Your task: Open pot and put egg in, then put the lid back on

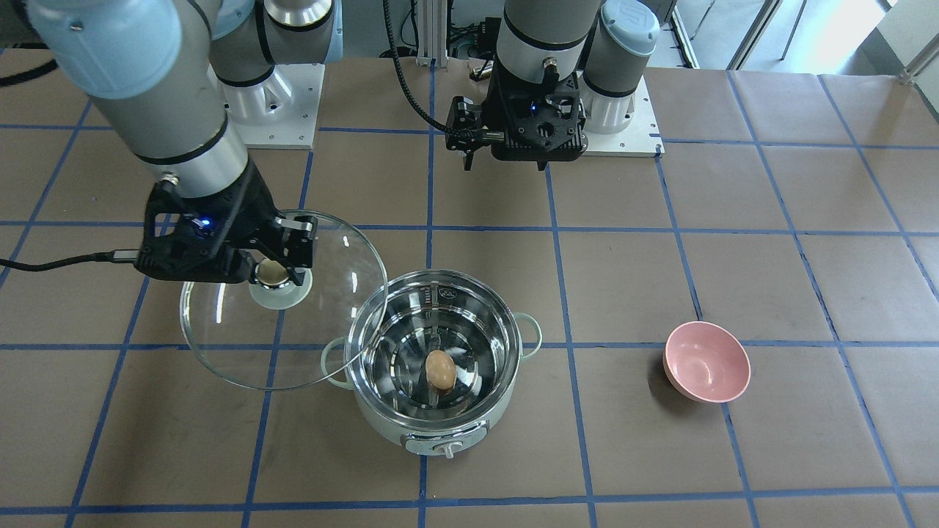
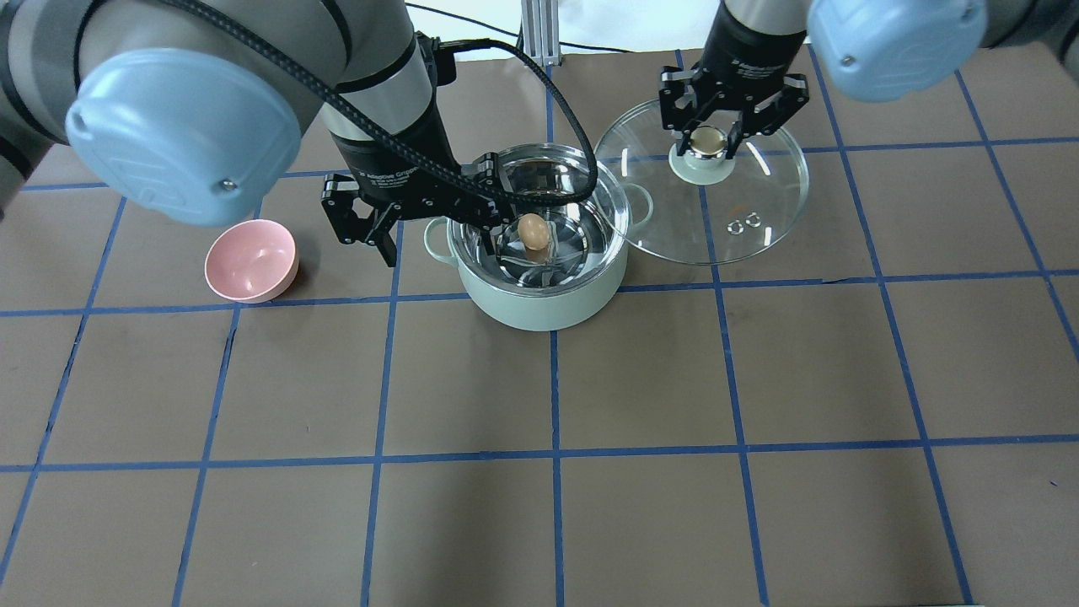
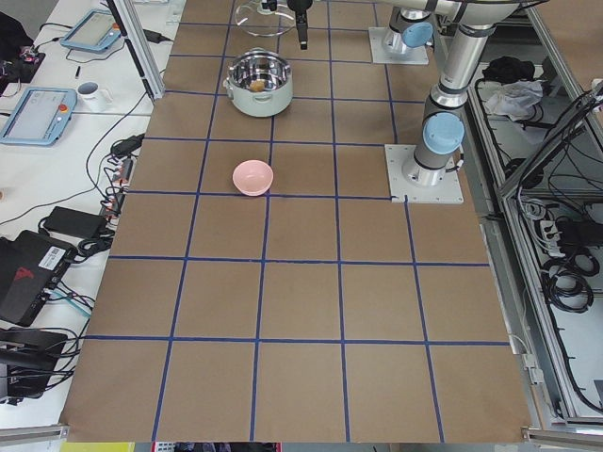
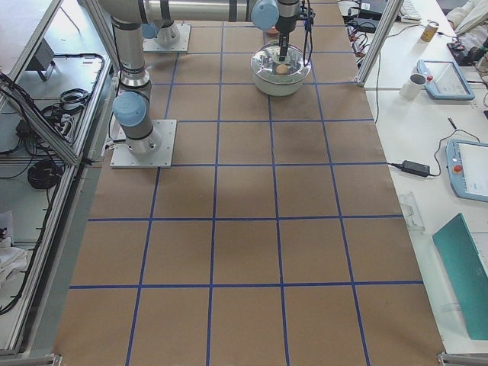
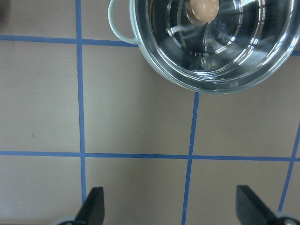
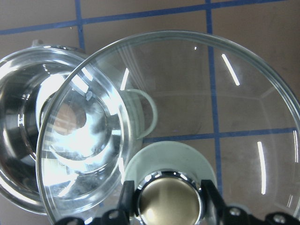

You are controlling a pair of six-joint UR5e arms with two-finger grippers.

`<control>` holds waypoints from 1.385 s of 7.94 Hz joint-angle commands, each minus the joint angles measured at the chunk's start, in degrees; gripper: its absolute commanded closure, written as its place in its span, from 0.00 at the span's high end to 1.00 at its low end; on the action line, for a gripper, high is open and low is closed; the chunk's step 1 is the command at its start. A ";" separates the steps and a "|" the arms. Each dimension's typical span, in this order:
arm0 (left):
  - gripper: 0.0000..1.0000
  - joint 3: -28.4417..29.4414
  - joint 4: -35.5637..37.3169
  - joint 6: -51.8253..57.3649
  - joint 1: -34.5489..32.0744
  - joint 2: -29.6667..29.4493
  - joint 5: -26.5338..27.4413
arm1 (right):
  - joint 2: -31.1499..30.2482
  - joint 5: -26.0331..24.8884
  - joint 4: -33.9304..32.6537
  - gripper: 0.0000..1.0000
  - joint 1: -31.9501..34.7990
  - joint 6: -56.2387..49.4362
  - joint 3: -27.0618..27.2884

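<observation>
gripping lid (image 6: 225,108) close-up, egg (image 2: 533,230) in pot (image 2: 548,308) overhead

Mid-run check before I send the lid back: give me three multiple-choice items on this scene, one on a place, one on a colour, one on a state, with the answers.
1. Where is the egg?
A. In the small bowl
B. Inside the pot
C. On the table beside the pot

2. What colour is the small bowl?
A. Pink
B. Blue
C. Yellow

3. What state is the lid in?
A. Seated on the pot
B. Lying untouched on the table
C. Off the pot, its knob gripped by the right gripper

Answers:
1 B: the egg lies on the pot's steel floor.
2 A: the bowl is pink inside and out.
3 C: the pot is uncovered, and the right wrist view shows the fingers closed on the knob.
</observation>
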 commanded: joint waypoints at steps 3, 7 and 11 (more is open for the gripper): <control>1.00 0.91 -2.89 17.27 14.22 4.07 0.02 | 6.30 0.42 -7.37 0.00 10.27 12.28 -1.78; 1.00 2.32 -3.07 23.53 14.96 4.16 4.48 | 10.27 1.03 -9.32 0.00 13.28 15.90 -4.08; 1.00 1.62 2.02 26.71 14.61 4.07 7.67 | 12.82 2.09 -10.90 0.00 13.28 15.91 -4.08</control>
